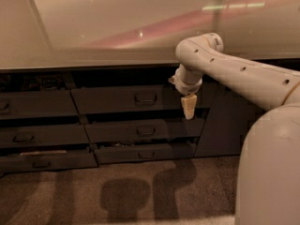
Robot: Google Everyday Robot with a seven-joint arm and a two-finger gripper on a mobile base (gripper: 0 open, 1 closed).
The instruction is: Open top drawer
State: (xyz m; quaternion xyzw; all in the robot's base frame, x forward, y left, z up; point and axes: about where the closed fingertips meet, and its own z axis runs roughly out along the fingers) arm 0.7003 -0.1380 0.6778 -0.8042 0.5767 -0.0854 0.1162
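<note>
The top drawer is a wide dark grey front under the counter, with a small loop handle at its centre. Its front stands in line with the drawer fronts below it. My gripper hangs pointing down from the pale arm. It is in front of the drawer's right end, to the right of the handle and slightly lower. It holds nothing that I can see.
Two narrower drawers sit below the top drawer, and another column of drawers stands to the left. A plain dark cabinet door is on the right. A pale counter runs above. My own body fills the lower right.
</note>
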